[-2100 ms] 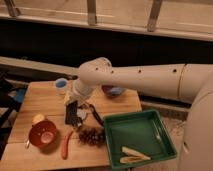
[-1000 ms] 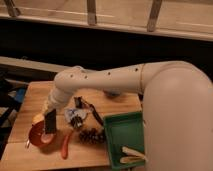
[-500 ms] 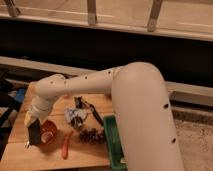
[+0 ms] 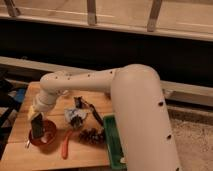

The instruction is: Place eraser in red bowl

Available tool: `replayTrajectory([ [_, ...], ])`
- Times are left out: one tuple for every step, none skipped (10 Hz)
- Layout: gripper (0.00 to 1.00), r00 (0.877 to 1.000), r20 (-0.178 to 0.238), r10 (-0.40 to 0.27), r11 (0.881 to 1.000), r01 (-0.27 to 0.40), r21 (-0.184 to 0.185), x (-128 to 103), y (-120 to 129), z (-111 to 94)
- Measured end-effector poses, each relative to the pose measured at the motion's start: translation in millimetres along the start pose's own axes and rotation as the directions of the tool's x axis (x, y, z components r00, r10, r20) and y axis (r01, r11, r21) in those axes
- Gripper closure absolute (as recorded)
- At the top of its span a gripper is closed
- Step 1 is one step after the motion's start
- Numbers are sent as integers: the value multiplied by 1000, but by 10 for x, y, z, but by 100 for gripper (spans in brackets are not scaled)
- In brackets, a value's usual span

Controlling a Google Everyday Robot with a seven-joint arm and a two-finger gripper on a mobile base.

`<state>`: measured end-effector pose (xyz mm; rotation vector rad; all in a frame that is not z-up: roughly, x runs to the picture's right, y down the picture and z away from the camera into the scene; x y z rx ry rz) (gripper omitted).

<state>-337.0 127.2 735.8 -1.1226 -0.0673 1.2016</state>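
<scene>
Wooden table [image 4: 20,150] under white arm [image 4: 130,100], green tray [image 4: 111,140] at right. Red bowl [image 4: 36,140] near front-left edge. End effector [image 4: 37,121] directly above bowl, grip state unclear. Eraser not discernible; grape cluster [image 4: 91,135] beside tray.

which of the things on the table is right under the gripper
The red bowl at the wooden table's front left: the gripper hangs directly over it. The grape cluster and orange-red stick lie further right.
</scene>
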Motion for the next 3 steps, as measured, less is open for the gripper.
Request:
replayTrajectory([
  [20,1000,1,3,1000,-3,-6,-4,-5,0],
  [20,1000,4,5,1000,-5,-6,-9,-12,-10],
  [20,1000,3,5,1000,-5,-6,-8,-8,-6],
])
